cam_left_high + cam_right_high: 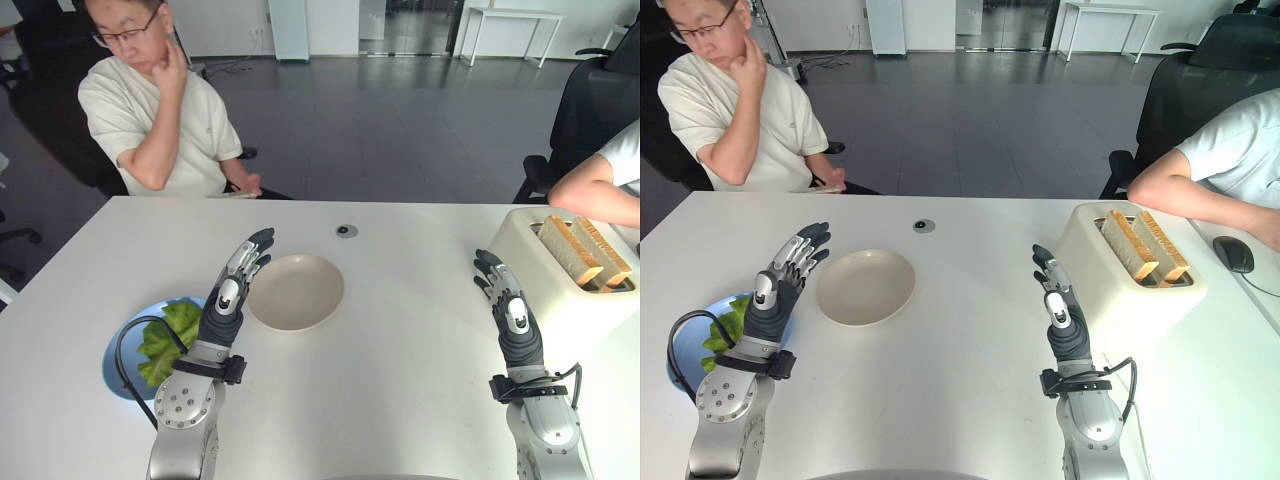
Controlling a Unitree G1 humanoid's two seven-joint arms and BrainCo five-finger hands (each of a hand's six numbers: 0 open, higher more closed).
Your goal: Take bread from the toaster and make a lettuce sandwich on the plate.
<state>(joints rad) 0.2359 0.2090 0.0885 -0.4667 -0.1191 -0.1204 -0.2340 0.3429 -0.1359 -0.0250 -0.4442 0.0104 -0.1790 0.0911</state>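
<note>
A cream toaster [520,250] stands at the right of the white table with two toasted bread slices [568,250] upright in its slots. An empty cream plate [296,292] lies mid-table. Green lettuce [168,340] rests on a blue plate [115,360] at the left. My left hand [235,290] hovers open between the lettuce and the cream plate, fingers stretched out and holding nothing. Just left of the toaster, my right hand [508,305] is also open and empty.
A small dark round disc [347,231] sits on the table behind the cream plate. A black computer mouse [1233,254] lies right of the toaster. A black cable [130,360] loops from my left wrist over the blue plate. People sit at the far edge.
</note>
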